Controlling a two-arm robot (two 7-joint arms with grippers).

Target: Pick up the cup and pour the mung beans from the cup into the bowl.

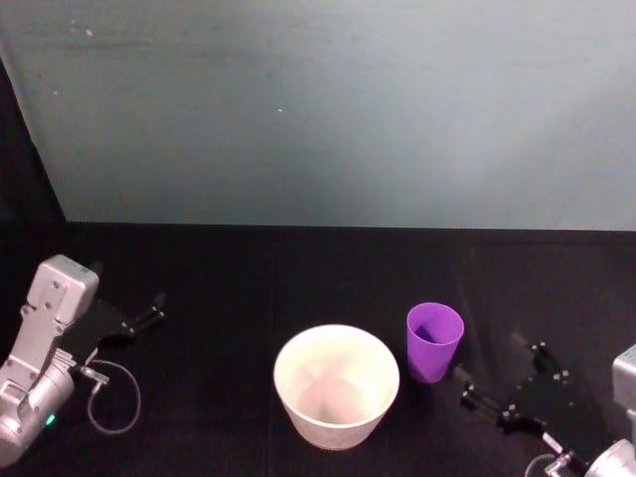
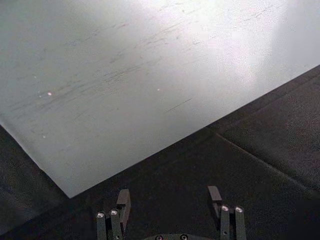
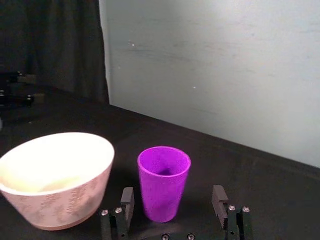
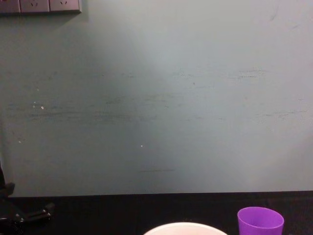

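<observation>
The purple cup [image 1: 433,342] stands upright on the black table, just right of the white bowl [image 1: 336,386]. My right gripper [image 1: 490,370] sits low at the cup's right, open. In the right wrist view the cup [image 3: 163,182] stands just ahead of the gap between the spread fingers [image 3: 127,200], untouched, with the bowl [image 3: 55,175] beside it. I cannot make out beans inside the cup. The chest view shows the cup's top [image 4: 260,220] and the bowl's rim [image 4: 185,227]. My left gripper [image 1: 129,293] rests open and empty at the far left [image 2: 169,197].
A pale grey-green wall [image 1: 328,109] closes off the back of the table. A cable loop [image 1: 114,397] hangs from the left arm. A black curtain [image 3: 50,45] hangs at the far side in the right wrist view. Wall sockets [image 4: 39,6] sit high on the wall.
</observation>
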